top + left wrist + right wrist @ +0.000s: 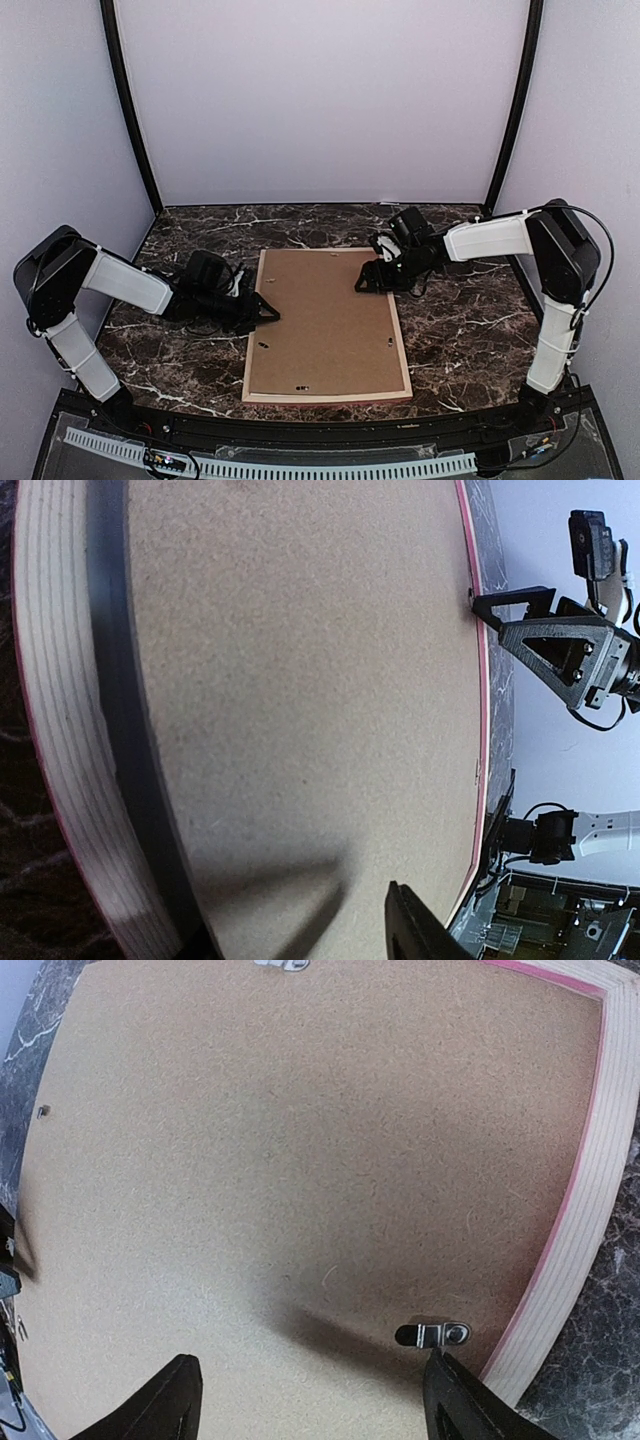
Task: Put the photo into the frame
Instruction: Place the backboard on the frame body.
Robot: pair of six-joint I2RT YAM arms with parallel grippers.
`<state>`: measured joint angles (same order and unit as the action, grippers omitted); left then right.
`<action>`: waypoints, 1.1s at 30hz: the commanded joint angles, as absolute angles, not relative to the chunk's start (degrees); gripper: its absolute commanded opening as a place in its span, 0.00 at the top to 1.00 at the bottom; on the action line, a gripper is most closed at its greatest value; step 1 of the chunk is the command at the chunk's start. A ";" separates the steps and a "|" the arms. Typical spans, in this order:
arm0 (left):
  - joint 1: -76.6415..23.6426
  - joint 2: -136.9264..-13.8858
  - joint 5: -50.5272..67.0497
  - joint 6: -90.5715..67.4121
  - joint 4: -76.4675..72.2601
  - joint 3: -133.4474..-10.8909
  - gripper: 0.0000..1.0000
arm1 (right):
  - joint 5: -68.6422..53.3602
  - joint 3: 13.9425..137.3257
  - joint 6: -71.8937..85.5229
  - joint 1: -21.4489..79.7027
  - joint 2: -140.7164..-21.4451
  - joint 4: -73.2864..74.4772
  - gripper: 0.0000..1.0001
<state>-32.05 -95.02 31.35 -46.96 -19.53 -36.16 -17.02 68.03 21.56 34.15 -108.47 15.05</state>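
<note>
- Thin pale-wood frame with pink edge point(585, 1230) lies face down mid dark marble surface point(460, 330), brown backing board point(325, 320) seated in it. Sunset photo not seen in any view.
- Right hand point(366, 284): fingers wide apart, empty, over the board's far-right corner by a metal turn clip point(432, 1334). Risk: a fingertip snags the clip or drags the frame.
- Left hand point(262, 312) at the frame's left edge. Can't tell if it's clamped; lifting there could tilt the board loose.
- Room to slide left, right and far. Frame's near rail sits close to the surface's near edge.

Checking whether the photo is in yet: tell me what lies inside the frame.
A brown backing board fills the frame, with small metal clips near its edges. Anything under the board, the photo included, is covered and cannot be seen.
</note>
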 commanded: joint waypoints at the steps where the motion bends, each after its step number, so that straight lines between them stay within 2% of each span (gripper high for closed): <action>1: -32.25 -95.06 28.92 -46.23 -18.34 -34.67 0.54 | -16.31 67.58 23.29 34.66 -107.22 17.25 0.23; 8: -32.26 -95.22 28.70 -45.96 -17.77 -34.83 0.53 | -15.18 67.66 23.38 34.69 -102.76 17.53 0.22; 13: -32.26 -95.00 28.52 -45.48 -16.35 -35.60 0.46 | -16.68 67.40 23.82 35.33 -101.70 16.58 0.22; 20: -32.21 -94.31 28.30 -45.12 -15.13 -36.01 0.36 | -20.28 68.49 25.32 38.69 -102.83 13.29 0.22; 33: -32.26 -93.15 28.05 -44.65 -13.65 -36.53 0.33 | -24.75 69.74 28.18 44.03 -108.90 7.93 0.22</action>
